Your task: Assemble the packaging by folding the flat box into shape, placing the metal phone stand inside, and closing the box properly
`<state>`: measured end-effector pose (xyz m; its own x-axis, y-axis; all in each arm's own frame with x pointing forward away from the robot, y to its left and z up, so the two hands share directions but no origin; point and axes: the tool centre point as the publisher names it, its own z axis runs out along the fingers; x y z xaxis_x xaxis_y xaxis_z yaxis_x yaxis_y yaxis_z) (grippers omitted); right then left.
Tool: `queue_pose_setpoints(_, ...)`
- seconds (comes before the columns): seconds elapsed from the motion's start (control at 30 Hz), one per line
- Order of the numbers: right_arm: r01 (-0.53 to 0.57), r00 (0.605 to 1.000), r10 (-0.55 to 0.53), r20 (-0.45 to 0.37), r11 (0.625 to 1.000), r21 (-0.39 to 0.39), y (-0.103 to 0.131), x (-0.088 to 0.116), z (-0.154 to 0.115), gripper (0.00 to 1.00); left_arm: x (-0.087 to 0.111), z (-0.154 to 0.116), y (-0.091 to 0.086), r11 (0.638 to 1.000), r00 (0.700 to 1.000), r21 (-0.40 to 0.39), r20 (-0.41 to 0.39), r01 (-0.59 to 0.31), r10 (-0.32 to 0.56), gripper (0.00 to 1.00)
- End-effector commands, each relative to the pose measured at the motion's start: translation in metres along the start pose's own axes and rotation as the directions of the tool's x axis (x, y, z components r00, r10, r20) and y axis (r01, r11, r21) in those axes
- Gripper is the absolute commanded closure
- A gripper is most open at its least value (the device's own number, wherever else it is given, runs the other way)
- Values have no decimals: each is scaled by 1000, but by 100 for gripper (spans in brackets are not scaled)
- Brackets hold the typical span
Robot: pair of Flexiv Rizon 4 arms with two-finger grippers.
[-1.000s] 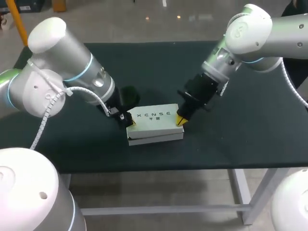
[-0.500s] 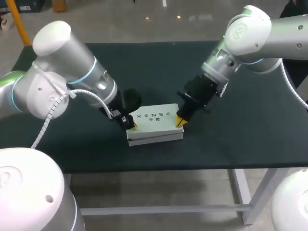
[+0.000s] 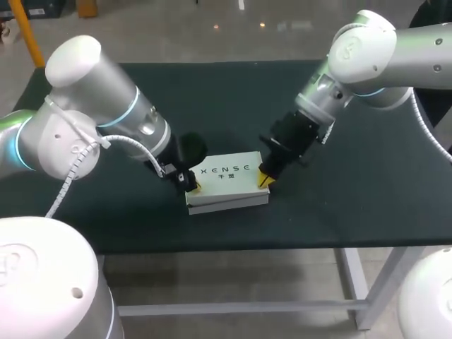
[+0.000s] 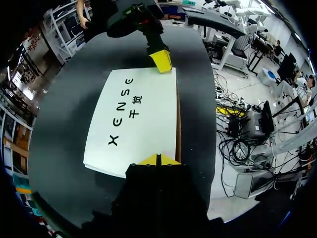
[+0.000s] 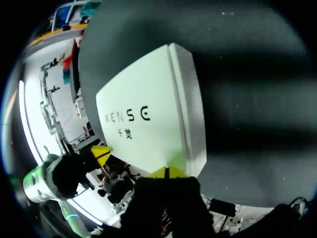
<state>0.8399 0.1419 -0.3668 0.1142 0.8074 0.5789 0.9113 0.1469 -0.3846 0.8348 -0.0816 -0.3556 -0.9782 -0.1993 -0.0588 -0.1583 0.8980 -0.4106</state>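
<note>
I judge I'm at the closing step: left gripper point(image 3: 191, 185) and right gripper point(image 3: 265, 180), both pinched together empty, sit on opposite ends of the flat white cardboard box point(image 3: 224, 176), whose lid next needs pressing flush.

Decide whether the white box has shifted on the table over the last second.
No. The white box lies where it did, same gap from the table front edge.

black lettering on white box point(image 3: 227, 178) lid, 2 smaller characters beneath
</note>
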Motion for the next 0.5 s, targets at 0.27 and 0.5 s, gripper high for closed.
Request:
queue_pose_setpoints(0.27, -8, 1000, 8, -3, 1000, 6, 6, -4, 7, 100, 3, 12, 10, 1000, 1000, 5, 0, 2, -2, 100)
queue_pose_setpoints(0.5, -11, 1000, 11, -4, 1000, 8, 7, -5, 8, 100, 4, 20, 16, 1000, 1000, 19, -9, 10, -10, 100)
